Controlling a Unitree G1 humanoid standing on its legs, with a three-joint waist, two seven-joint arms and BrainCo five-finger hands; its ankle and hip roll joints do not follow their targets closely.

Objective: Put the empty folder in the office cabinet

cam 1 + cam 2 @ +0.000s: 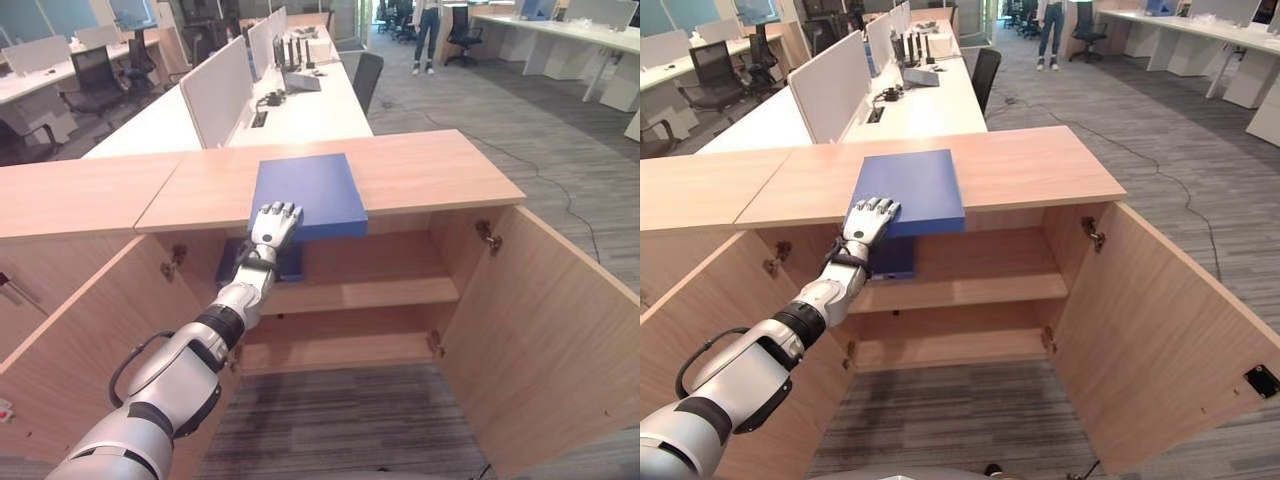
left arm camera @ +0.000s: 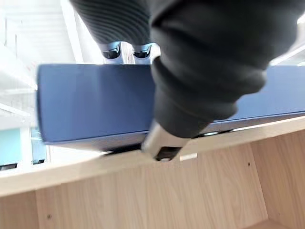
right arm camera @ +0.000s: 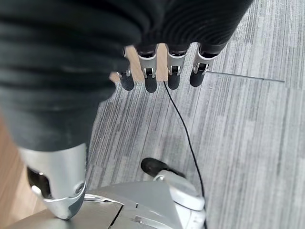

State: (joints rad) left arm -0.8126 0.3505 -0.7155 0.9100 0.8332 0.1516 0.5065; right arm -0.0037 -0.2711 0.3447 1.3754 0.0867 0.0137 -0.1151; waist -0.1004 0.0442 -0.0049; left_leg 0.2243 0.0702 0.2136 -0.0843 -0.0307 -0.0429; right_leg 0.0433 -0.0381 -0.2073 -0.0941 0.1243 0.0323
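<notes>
A blue folder point(image 1: 308, 192) lies flat on the wooden top of the office cabinet point(image 1: 430, 168), its near edge hanging over the front. My left hand point(image 1: 272, 226) is at that near left corner, fingers point(image 2: 123, 50) laid over the folder's top and the thumb point(image 2: 162, 145) under its overhanging edge, pinching it. Below, the cabinet stands with both doors swung open, showing a shelf point(image 1: 380, 292). My right hand point(image 3: 159, 71) hangs low over the carpet with its fingers straight and nothing in it.
A second blue folder point(image 1: 896, 258) lies on the shelf's left end, right under my left hand. The open right door point(image 1: 550, 330) and left door point(image 1: 70, 340) flank the opening. Office desks with white dividers point(image 1: 215, 95) stand behind; a person point(image 1: 428, 35) stands far back.
</notes>
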